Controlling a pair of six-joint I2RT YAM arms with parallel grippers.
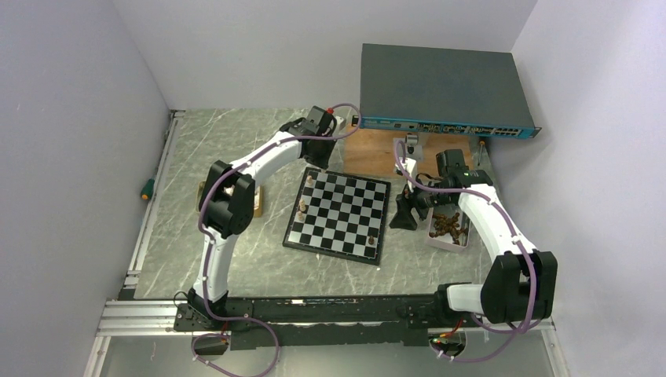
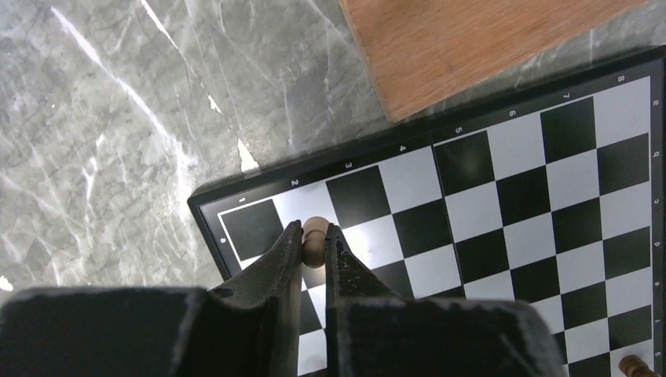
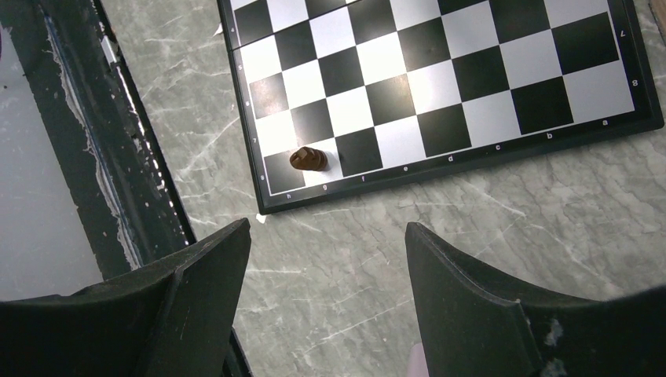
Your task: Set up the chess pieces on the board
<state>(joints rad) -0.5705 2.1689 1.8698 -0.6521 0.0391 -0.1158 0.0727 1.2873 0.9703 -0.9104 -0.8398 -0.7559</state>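
Left wrist view: left pincer [image 2: 313, 228] was clenched on a light tan chess piece [image 2: 316, 237], over a white square next to a corner of the board [image 2: 503, 196]. On the top external view the board lay mid-desk [image 1: 251, 263], with a wooden plank [image 1: 373, 151] just beyond it toward the far edge. Right pincer [image 3: 328, 228] was released, jaws wide, above bare desk just off the board. A dark brown chess piece [image 3: 309, 159] sat by the board's corner. A tray [image 1: 448, 246] of dark pieces sat near the right edge.
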